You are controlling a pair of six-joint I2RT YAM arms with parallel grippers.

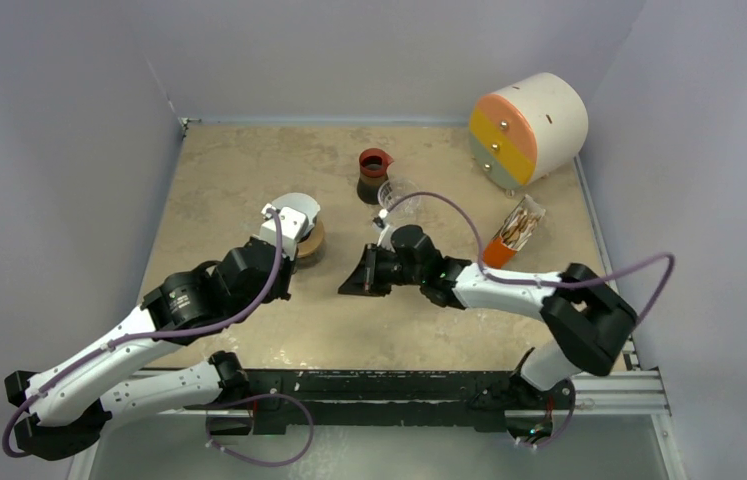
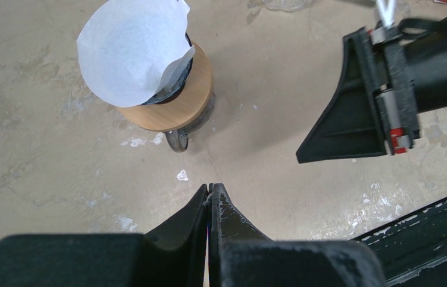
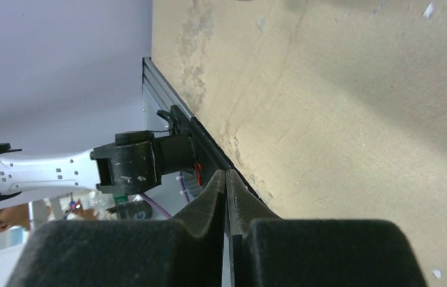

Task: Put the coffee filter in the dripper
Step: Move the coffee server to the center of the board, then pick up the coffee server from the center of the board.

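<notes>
While the coffee filter [image 2: 131, 51] is seemingly hiding the dripper [image 2: 176, 78] at eleven o'clock, left gripper [image 2: 209, 189] and right gripper [image 3: 226, 176] are hovering clenched, empty, over mottled tabletop [image 2: 41, 149].

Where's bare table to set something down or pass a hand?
Free: far-left corner between the wall and the red-rimmed cup; near strip of table in front of the right gripper. Crowded: far right, by the drawer drum, clear glass and orange packet; centre-left, around the coffee filter and wooden ring.

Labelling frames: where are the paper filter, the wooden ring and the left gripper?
paper filter [image 2: 128, 54], left wrist view, sheet's middle.
wooden ring [image 2: 179, 106], left wrist view, outer side.
left gripper [image 2: 210, 188], left wrist view, between shut fingertips.
</notes>
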